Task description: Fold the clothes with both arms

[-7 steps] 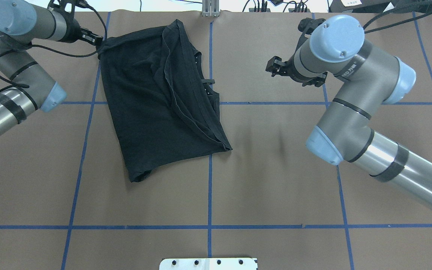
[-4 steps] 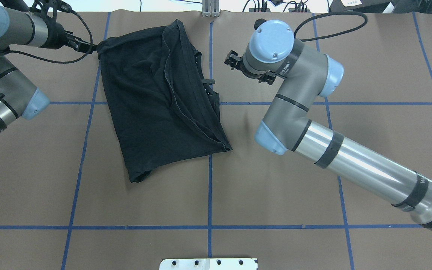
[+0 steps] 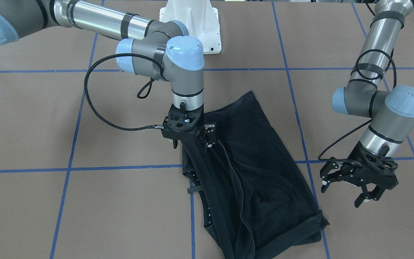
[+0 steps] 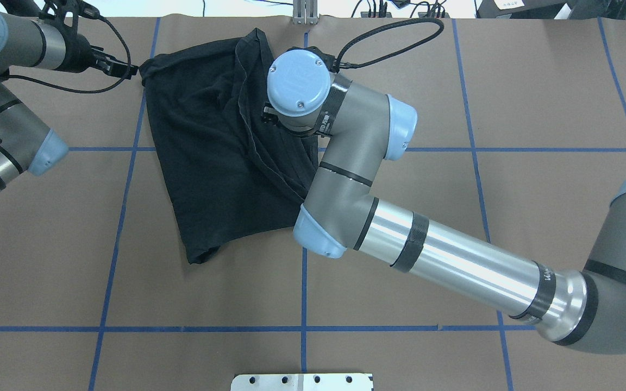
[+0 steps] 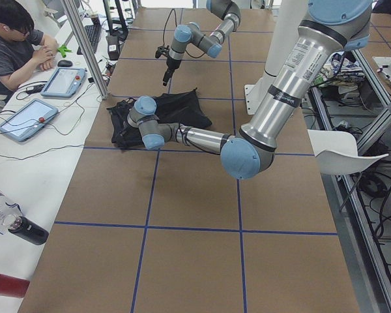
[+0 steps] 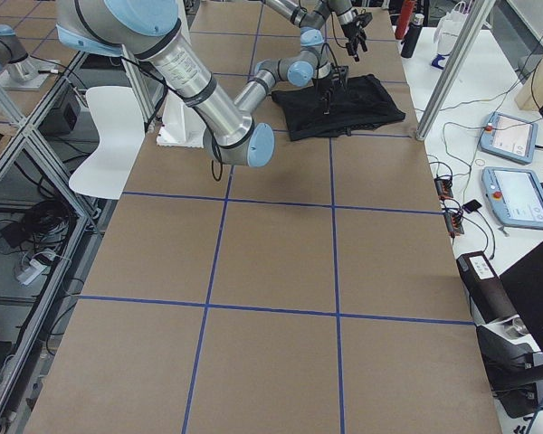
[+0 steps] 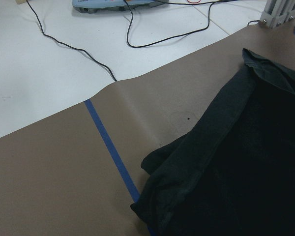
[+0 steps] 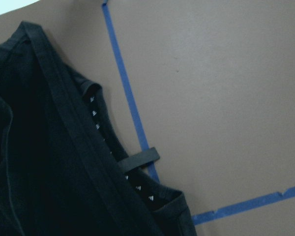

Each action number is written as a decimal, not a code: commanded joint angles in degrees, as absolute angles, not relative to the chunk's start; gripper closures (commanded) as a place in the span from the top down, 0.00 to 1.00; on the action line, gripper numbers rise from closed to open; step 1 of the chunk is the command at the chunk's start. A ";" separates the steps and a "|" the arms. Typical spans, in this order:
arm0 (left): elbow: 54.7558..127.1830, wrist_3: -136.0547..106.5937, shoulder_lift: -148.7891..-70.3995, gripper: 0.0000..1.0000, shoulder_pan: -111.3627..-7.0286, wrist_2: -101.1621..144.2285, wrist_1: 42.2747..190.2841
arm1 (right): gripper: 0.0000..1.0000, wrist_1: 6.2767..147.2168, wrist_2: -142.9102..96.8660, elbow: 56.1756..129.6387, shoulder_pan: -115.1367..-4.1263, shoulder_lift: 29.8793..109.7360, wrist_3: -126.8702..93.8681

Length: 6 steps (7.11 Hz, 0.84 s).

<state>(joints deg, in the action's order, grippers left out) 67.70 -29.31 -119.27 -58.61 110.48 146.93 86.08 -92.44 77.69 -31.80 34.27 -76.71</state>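
T-shirt (image 4: 210, 163), black and loosely doubled over lengthwise, lies on the brown paper-covered table (image 4: 536, 190). It sits in the far half, left of the centre line of blue tape (image 4: 303, 282) in the over-the-shoulder view, with its upper end at the far edge.

The right arm (image 4: 454, 266) reaches across the table and points its wrist straight down over the shirt's folded right-hand side. From across the table, the right gripper (image 3: 191, 144) hangs low at that edge with its fingers apparently spread and nothing visibly between them. Whether the tips touch the cloth cannot be told. Its wrist camera looks down on the collar (image 8: 103, 132), which is lined with small white marks. There a short black strip (image 8: 140, 160) sticks out over the tape.

The left arm (image 3: 372, 61) bends down near the shirt's far left corner. The left gripper (image 3: 341, 192) is wide open and empty, close to that rolled corner but clear of it in the view from across the table.

Beyond the table's far edge, a person (image 5: 13, 49) sits at a white side bench (image 5: 26, 169) with two tablets (image 5: 64, 81).
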 commanded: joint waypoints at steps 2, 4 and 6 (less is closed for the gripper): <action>67.68 -29.36 -119.18 1.00 -58.62 110.48 146.95 | 0.71 89.12 -89.40 79.19 -25.41 35.41 -61.23; 67.68 -29.44 -119.18 1.00 -58.62 110.48 146.95 | 0.65 88.25 -88.24 79.45 -24.88 37.00 -53.36; 67.68 -29.36 -118.83 1.00 -58.62 110.48 146.95 | 0.44 87.45 -88.24 79.36 -23.64 37.18 -53.35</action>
<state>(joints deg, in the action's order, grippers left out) 67.67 -29.38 -119.08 -58.62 110.48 146.94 87.84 -88.27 79.34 -24.24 36.95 -53.87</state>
